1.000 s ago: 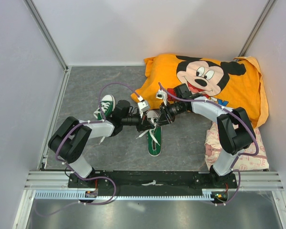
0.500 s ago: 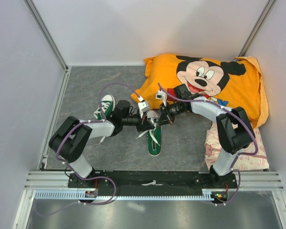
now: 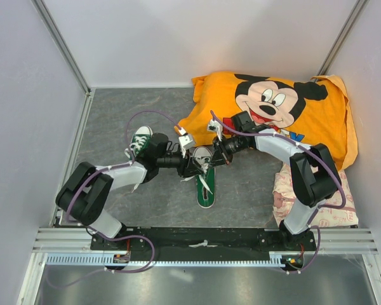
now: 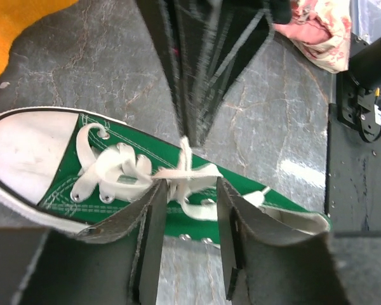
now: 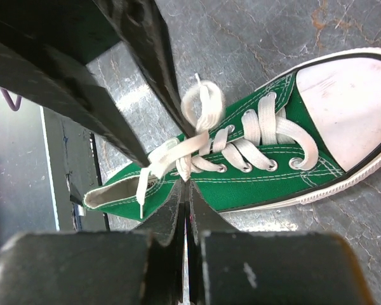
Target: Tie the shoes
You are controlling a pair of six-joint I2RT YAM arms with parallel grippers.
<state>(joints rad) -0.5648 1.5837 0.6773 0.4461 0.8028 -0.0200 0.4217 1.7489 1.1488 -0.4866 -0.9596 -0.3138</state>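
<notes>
One green shoe (image 3: 205, 190) lies mid-table, its white toe cap (image 3: 203, 154) pointing away from the arms. Its white laces (image 5: 203, 136) are crossed into a knot with a loop. My left gripper (image 4: 189, 189) stands open, its fingers (image 4: 153, 210) either side of the knot (image 4: 181, 173) and holding nothing. Facing it, my right gripper (image 5: 186, 185) is shut on a lace strand at the knot (image 5: 189, 166). Both grippers meet over the shoe in the top view, left (image 3: 195, 166) and right (image 3: 211, 159). The second shoe (image 3: 140, 138) stands behind the left arm.
An orange Mickey Mouse cloth (image 3: 273, 108) is heaped at the back right, just behind the right arm. A pink flowered cloth (image 3: 284, 190) lies by the right arm's base. Walls enclose the grey table (image 3: 114, 114) on three sides.
My left gripper has opened and let go of the lace, and the left arm's elbow has swung out to the left. The right gripper stays pinched at the knot.
</notes>
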